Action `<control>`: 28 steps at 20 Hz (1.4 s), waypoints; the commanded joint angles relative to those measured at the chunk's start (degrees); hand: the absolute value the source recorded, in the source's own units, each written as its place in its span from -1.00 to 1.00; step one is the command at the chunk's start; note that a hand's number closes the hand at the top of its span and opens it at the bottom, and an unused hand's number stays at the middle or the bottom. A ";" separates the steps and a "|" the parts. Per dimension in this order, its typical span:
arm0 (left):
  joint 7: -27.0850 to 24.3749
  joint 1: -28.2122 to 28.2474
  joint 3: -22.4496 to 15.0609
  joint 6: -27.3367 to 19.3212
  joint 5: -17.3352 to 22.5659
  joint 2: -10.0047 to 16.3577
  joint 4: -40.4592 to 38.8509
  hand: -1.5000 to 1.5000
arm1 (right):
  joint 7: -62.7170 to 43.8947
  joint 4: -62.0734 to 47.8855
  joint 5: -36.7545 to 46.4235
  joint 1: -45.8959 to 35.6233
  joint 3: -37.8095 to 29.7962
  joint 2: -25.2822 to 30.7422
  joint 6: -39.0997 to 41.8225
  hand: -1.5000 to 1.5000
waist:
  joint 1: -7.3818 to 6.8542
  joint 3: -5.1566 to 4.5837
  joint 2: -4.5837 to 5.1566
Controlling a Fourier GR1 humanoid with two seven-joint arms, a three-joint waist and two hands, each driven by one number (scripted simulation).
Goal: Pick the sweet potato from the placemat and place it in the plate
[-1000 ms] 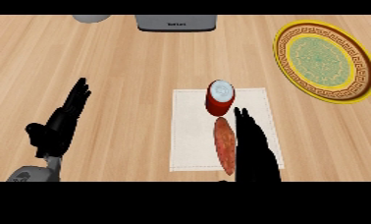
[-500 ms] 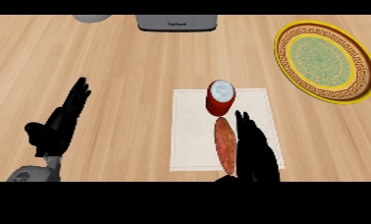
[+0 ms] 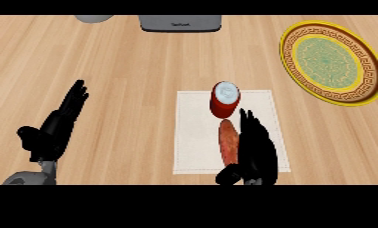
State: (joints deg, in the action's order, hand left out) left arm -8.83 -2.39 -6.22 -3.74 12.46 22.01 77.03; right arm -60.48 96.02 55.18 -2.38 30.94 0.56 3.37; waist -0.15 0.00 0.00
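A long reddish-brown sweet potato (image 3: 228,141) lies on the white placemat (image 3: 198,137) in the lower middle of the head view. My right hand (image 3: 255,147) lies just right of it, fingers straight and pointing away, its side against the potato and its thumb (image 3: 228,175) at the potato's near end. The plate (image 3: 327,62), yellow-rimmed with a green centre, sits at the upper right, apart from the mat. My left hand (image 3: 55,128) rests open at the lower left.
A red can with a pale lid (image 3: 225,99) stands on the mat's far edge, just beyond the potato. A grey appliance (image 3: 181,23) sits at the counter's far edge, with a grey round object (image 3: 94,18) to its left.
My right hand has slid slightly away from the near edge along the sweet potato. The potato and can have stayed where they were, but my left hand has shifted slightly to the left.
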 commanded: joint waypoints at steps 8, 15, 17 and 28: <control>2.39 0.20 1.58 -1.25 -4.63 -3.90 2.54 0.00 | 11.15 -11.87 -3.98 -1.04 -2.63 -0.29 -4.47 1.00 | 0.01 0.02 0.03; 1.17 -0.54 3.03 0.45 -4.34 -3.94 -0.71 0.00 | 17.02 -2.84 -8.37 5.62 -11.41 14.09 -5.88 1.00 | 1.58 0.07 -0.05; -0.91 2.31 4.58 0.31 -3.67 -3.07 -0.21 0.00 | 19.01 -1.32 -11.69 9.54 -19.91 20.79 -6.82 1.00 | 3.76 0.19 -0.35; 2.14 0.45 4.83 1.98 -3.36 -1.93 0.98 0.00 | 51.24 -10.77 -30.01 21.89 -52.73 39.18 -12.93 1.00 | 2.18 0.10 -0.30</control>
State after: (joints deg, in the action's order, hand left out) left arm -8.13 -1.11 -1.22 -2.46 9.33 19.48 77.15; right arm -20.91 88.03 31.42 14.10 -12.92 35.82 -8.13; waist 2.93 0.11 -0.38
